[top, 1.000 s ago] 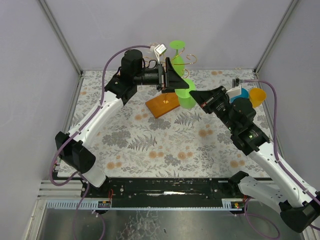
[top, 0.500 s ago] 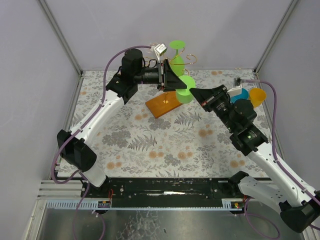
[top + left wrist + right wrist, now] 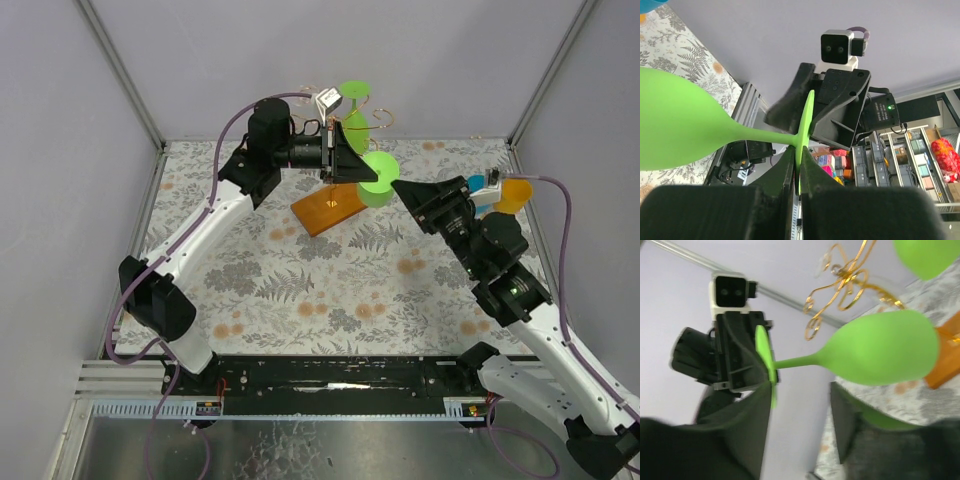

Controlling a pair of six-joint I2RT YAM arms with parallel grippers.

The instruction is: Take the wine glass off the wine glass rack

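Green wine glass (image 3: pixel 375 183), pinched by its foot in my left gripper (image 3: pixel 798 155) beside the rack (image 3: pixel 384 118) at the far edge, hangs upside down near my right gripper (image 3: pixel 801 395), which gapes wide.

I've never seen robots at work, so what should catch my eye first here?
A bright green wine glass hangs upside down in mid-air, its foot pinched by the left gripper. Just behind, a thin gold wire rack on an orange base holds a second green glass.
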